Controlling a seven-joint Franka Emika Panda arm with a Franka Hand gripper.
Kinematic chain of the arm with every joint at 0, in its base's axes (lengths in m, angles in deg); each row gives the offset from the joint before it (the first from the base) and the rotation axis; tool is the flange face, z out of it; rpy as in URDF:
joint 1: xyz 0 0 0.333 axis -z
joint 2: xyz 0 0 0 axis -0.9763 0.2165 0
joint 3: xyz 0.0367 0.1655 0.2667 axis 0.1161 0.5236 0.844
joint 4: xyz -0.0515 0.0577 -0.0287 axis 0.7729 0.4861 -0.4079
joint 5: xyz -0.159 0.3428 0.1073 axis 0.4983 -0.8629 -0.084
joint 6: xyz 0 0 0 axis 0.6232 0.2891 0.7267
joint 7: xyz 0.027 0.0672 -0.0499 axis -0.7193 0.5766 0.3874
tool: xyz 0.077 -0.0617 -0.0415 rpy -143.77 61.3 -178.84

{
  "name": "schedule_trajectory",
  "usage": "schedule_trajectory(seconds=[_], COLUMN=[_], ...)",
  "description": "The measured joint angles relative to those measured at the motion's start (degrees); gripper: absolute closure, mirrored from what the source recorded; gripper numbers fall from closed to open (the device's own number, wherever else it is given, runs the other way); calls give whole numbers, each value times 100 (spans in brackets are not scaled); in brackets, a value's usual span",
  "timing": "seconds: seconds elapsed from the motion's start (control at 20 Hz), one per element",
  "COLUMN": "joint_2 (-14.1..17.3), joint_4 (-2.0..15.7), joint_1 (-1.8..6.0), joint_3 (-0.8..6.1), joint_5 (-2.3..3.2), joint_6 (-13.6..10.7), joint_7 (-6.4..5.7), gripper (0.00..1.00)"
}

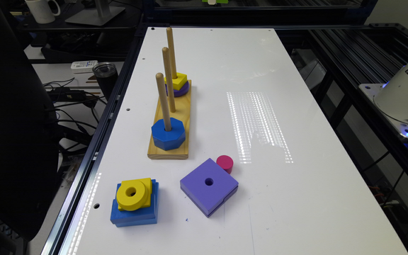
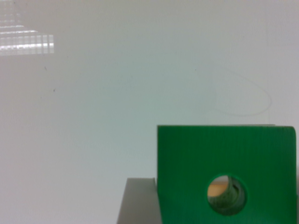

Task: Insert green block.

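Note:
The green block (image 2: 226,175) shows close up in the wrist view as a flat dark green square face with a round centre hole, over the white table (image 2: 117,93). A grey wedge (image 2: 138,200) lies against one side of it; it is a gripper finger. The block is held. In the exterior view the wooden base (image 1: 170,120) carries three upright pegs. The nearest peg (image 1: 163,101) holds a blue octagon (image 1: 168,134). The middle peg (image 1: 168,79) is bare. The far peg (image 1: 171,53) holds a yellow piece (image 1: 177,80) on a purple one.
On the near table lie a purple square (image 1: 209,186), a magenta cylinder (image 1: 224,163) touching its far corner, and a yellow ring (image 1: 133,194) stacked on a blue block (image 1: 135,212). The arm's white base (image 1: 407,95) stands at the exterior view's right. Black framing borders the table.

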Motion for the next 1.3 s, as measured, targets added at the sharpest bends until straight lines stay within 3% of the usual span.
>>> schedule_trajectory(seconds=[0.35,0.65,1.0,1.3], joint_2=[0,0,2,7], joint_4=[-1,-2,-3,-3], joint_1=[-3,-8,-21,-24], joint_3=[24,148,423,761], joint_5=[-1,-9,-13,-13], joint_6=[0,0,4,18], joint_7=[-12,-104,-377,-715], gripper=[100,100,100,100])
